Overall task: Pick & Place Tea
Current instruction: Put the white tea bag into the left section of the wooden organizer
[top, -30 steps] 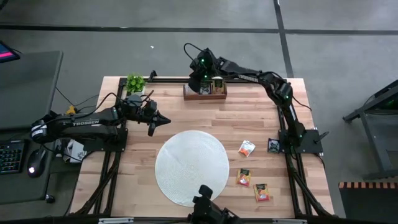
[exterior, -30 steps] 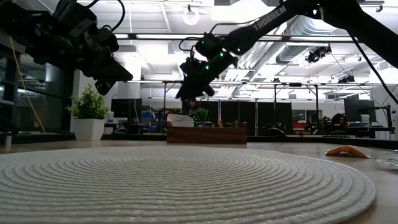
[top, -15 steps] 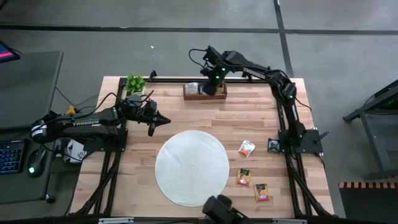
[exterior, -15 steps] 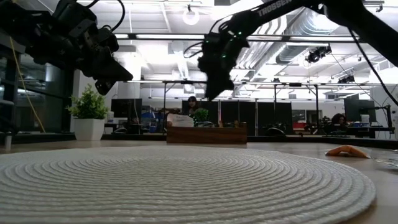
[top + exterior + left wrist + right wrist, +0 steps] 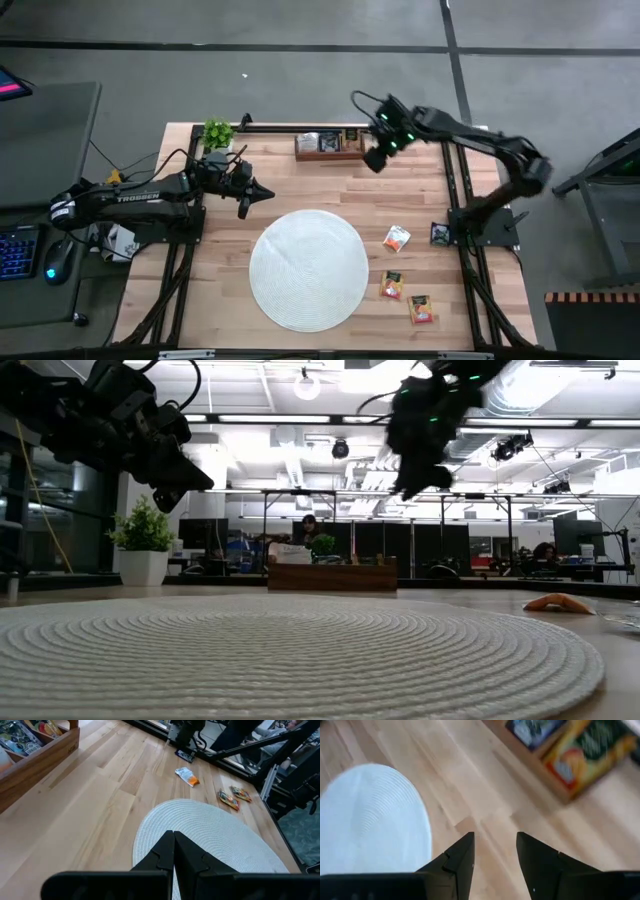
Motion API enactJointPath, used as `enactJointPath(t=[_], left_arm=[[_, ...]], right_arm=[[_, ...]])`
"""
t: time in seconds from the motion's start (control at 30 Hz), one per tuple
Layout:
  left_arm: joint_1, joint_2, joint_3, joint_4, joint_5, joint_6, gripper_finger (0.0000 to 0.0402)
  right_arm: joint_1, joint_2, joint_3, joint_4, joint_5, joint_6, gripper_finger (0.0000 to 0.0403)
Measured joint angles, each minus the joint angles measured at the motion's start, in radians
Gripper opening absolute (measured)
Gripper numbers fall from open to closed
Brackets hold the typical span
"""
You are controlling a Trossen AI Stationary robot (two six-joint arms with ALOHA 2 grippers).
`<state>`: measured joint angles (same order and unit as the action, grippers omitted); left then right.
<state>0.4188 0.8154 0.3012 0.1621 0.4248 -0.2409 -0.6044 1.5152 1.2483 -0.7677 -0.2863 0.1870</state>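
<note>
While right gripper [image 5: 375,160] hangs spread, empty, just right of tray [image 5: 329,146], four sachets [image 5: 397,238] lie right of mat [image 5: 308,268], likely next; left gripper [image 5: 262,193] pressed together, waiting left of tray.

White ribbed round mat [image 5: 308,268], brown wooden tray [image 5: 329,146], orange-and-white sachet [image 5: 397,238], pale planked table [image 5: 400,185].

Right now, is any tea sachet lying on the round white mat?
No, in the high view the round white mat is bare, and the loose sachets lie on the wooden table to its right.
</note>
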Motion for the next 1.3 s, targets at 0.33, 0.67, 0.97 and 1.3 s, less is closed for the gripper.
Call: enactJointPath(t=[0.33, 0.67, 0.97, 1.3], left_arm=[[0.000, 0.000, 0.000, 0.000, 0.000, 0.000, 0.0000], [0.000, 0.000, 0.000, 0.000, 0.000, 0.000, 0.0000], [0.000, 0.000, 0.000, 0.000, 0.000, 0.000, 0.0000], [0.000, 0.000, 0.000, -0.001, 0.000, 0.000, 0.0000]], right_arm=[[0.134, -0.394, -0.500, 0.134, 0.112, 0.546, 0.0142], [0.274, -0.528, -0.728, 0.144, 0.095, 0.929, 0.0142], [0.459, -0.530, -0.748, 0.073, 0.118, 1.099, 0.0142], [0.641, -0.529, -0.748, 0.038, 0.206, 1.329, 0.0162]])
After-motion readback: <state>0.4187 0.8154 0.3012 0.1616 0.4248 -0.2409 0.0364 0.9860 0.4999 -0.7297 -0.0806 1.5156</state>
